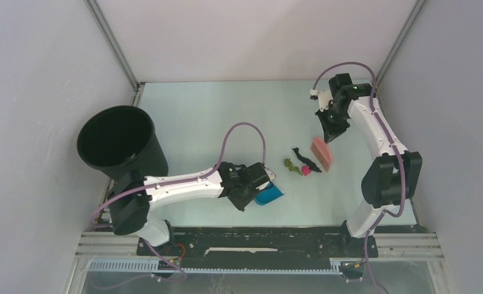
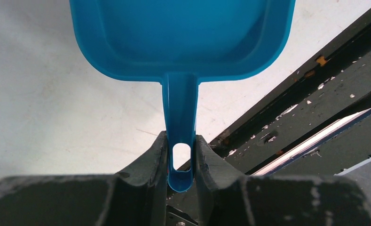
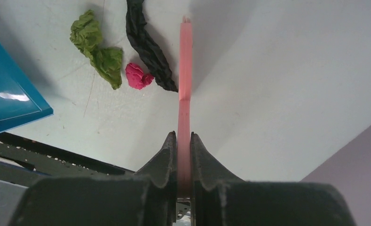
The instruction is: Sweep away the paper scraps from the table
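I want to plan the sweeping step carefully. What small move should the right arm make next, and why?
Probably sweep the pink brush sideways toward the blue dustpan. The right gripper is shut on the brush, the left gripper holds the dustpan, and the paper scraps lie on the table between them.

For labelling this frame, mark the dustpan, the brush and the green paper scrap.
dustpan [image 2: 183,33], left wrist view, on the pan's inner floor.
brush [image 3: 185,66], right wrist view, on its narrow pink edge.
green paper scrap [image 3: 98,52], right wrist view, on its crumpled middle.
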`<action>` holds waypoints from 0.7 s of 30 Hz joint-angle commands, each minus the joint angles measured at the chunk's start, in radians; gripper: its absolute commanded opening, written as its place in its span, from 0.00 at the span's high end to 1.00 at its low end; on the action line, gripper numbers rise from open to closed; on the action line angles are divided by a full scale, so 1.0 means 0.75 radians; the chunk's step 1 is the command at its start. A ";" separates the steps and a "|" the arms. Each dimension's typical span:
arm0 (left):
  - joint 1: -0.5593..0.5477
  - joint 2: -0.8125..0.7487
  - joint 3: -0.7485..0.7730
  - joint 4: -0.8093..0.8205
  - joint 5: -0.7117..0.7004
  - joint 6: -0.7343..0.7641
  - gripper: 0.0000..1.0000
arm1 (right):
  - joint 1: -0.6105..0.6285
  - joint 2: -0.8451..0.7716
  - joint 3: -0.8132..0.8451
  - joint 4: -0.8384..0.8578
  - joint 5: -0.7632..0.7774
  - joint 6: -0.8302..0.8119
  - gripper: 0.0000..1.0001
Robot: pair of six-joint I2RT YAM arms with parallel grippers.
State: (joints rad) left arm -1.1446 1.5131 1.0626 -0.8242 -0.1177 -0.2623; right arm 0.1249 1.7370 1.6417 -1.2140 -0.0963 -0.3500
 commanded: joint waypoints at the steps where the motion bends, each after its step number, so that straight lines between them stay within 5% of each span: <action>1: -0.009 0.060 0.086 -0.011 0.061 0.080 1.00 | -0.003 -0.109 0.049 -0.034 0.045 -0.012 1.00; 11: -0.008 0.208 0.201 -0.010 0.096 0.092 1.00 | 0.159 0.041 0.133 0.078 0.370 -0.055 1.00; 21: -0.010 0.386 0.329 0.005 0.078 0.040 1.00 | 0.355 0.046 -0.063 0.016 -0.116 0.072 1.00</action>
State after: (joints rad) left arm -1.1461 1.7691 1.2552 -0.8314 -0.0433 -0.2199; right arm 0.3496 1.8053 1.6562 -1.1622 0.0074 -0.3492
